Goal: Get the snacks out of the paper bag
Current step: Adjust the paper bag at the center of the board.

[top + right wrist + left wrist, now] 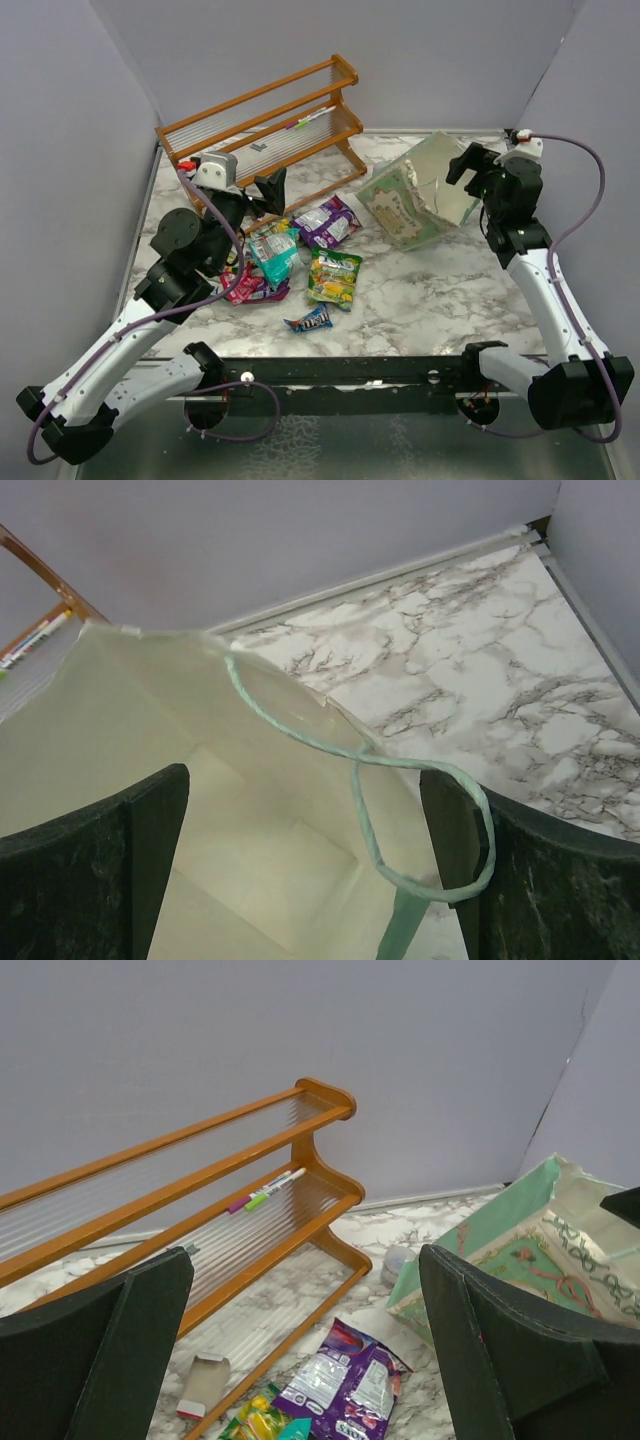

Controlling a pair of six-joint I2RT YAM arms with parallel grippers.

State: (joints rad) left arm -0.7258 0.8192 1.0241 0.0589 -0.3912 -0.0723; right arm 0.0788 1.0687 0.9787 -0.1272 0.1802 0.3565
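The marble-patterned table carries a wooden rack at its far left corner. The paper bag, mint-green outside and cream inside, lies tilted near the far right corner.

The snacks lie out on the table in a loose cluster left of the middle, between the rack and the near edge, apart from the bag:
- a purple packet nearest the bag
- a teal packet
- a green-yellow packet
- a 2nd green-yellow packet, partly under the left arm
- a pink-red packet, also partly under that arm
- a dark blue bar wrapper nearest the near edge, a little apart from the rest

The left gripper is released, its 2 fingers spread wide and grasping nothing. It hangs above the far side of the cluster, beside the rack's foot. The left wrist view shows 2 markers on the rack.

The right gripper is also released, fingers wide apart, at the bag's mouth. In the right wrist view a thin mint string handle loops between the 2 fingers. I cannot tell whether it touches either one.
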